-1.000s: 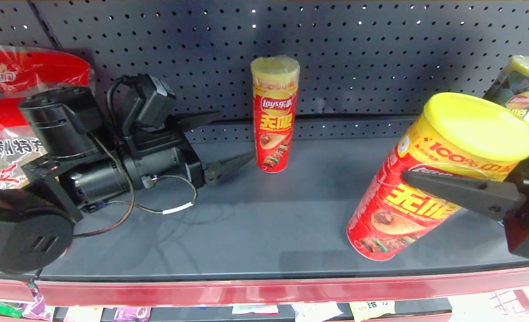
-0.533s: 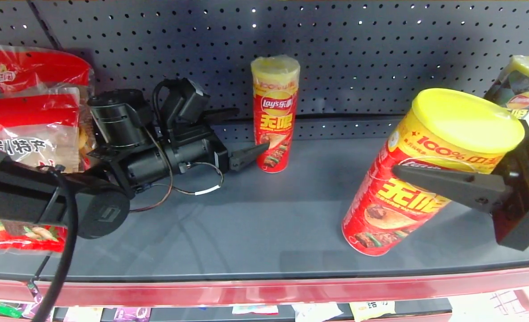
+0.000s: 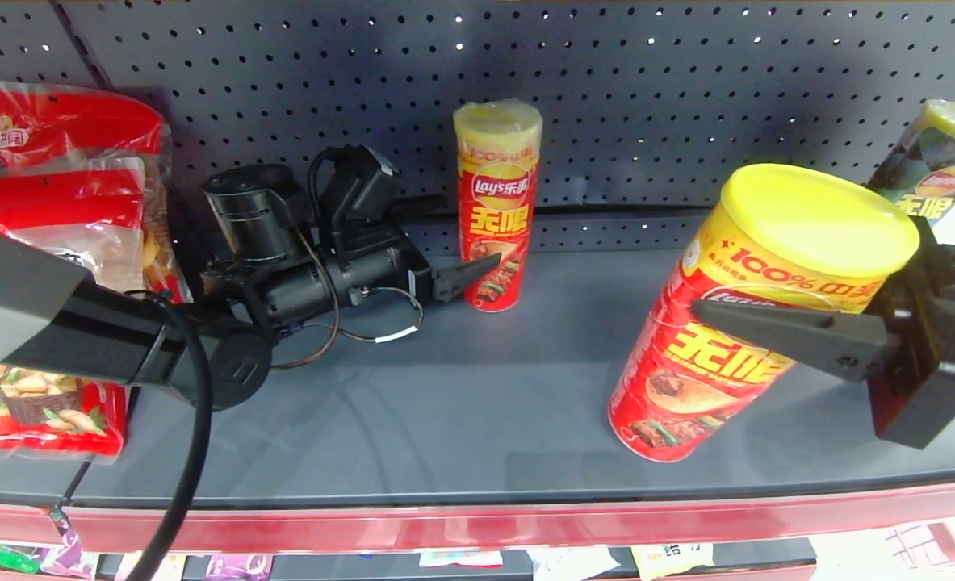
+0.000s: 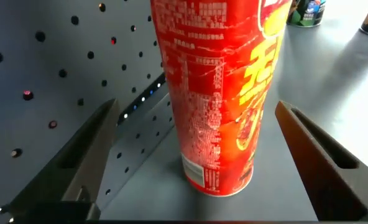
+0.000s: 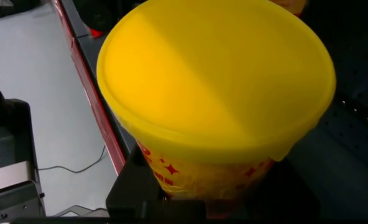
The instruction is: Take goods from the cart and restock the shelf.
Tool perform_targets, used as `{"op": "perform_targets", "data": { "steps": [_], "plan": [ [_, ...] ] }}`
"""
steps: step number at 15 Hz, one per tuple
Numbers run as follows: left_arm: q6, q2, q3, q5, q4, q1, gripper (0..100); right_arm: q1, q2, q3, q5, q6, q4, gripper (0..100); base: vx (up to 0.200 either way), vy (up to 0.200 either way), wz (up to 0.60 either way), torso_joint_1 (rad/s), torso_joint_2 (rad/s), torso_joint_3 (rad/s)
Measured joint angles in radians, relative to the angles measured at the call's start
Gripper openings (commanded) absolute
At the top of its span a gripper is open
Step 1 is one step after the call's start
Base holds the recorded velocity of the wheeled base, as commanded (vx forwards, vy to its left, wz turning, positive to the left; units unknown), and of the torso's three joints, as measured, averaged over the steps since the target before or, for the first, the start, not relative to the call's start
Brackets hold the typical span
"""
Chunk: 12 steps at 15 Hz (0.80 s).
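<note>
On the dark grey metal shelf [image 3: 461, 403], a tall red cylindrical crisp can with a pale yellow lid [image 3: 495, 210] [image 4: 221, 93] stands upright at the far middle, just in front of the perforated grey back panel [image 3: 647, 97]. The left pincer [image 3: 474, 227] [image 4: 196, 106] reaches in from the left at the can's lower half. Its black fingers [image 4: 91, 162] are spread apart, one on each side of the can. The far finger stands clear of the can, and the near one lies just beside it; contact there cannot be told. At the near right, the right pincer [image 3: 739, 274] is clamped on a second red crisp can with a bright yellow lid [image 3: 687, 387] [image 5: 215, 81], gripping it below the lid. This can is tilted with its lid end leaning right and its base low over the shelf, close behind the glossy red front lip [image 3: 477, 520]. Whether the base touches the shelf cannot be told. Clear-and-red plastic snack bags [image 3: 49, 218] are stacked at the far left. A dark-wrapped can with a yellow-green lid [image 3: 941, 153] leans at the far right.
</note>
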State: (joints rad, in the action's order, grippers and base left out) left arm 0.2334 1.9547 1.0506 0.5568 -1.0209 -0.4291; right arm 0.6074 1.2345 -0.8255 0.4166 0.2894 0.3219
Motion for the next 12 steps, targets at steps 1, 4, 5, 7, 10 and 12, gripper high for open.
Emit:
{"op": "perform_targets", "data": {
  "steps": [1, 4, 5, 7, 10, 12],
  "plan": [
    [0.000, 0.005, 0.006, 0.001, 0.000, -0.002, 100, 0.000, 0.002, 0.001, 0.000, 0.000, 0.000, 0, 0.000, 0.000, 0.00, 0.000, 0.00, 0.000],
    [-0.007, 0.026, 0.048, 0.001, 0.000, -0.011, 100, 0.001, 0.009, 0.008, 0.000, 0.000, 0.000, 0, 0.000, 0.000, 0.00, 0.000, 0.00, 0.000],
    [-0.011, 0.036, 0.064, 0.001, 0.000, -0.017, 100, 0.001, 0.010, 0.008, 0.000, 0.000, 0.000, 0, 0.000, 0.000, 0.00, 0.000, 0.00, 0.000],
    [-0.013, 0.054, 0.089, 0.001, 0.000, -0.023, 100, 0.001, 0.011, 0.010, 0.000, 0.000, 0.000, 0, 0.000, 0.000, 0.00, 0.000, 0.00, 0.000],
    [-0.014, 0.083, 0.128, 0.003, 0.000, -0.041, 100, 0.001, 0.013, 0.010, 0.000, 0.000, 0.001, 0, 0.000, 0.000, 0.00, 0.000, 0.00, 0.000],
    [-0.014, 0.096, 0.141, 0.003, 0.000, -0.055, 100, 0.001, 0.013, 0.010, 0.000, 0.000, 0.001, 0, 0.000, 0.000, 0.00, 0.000, 0.00, 0.000]
  ]
}}
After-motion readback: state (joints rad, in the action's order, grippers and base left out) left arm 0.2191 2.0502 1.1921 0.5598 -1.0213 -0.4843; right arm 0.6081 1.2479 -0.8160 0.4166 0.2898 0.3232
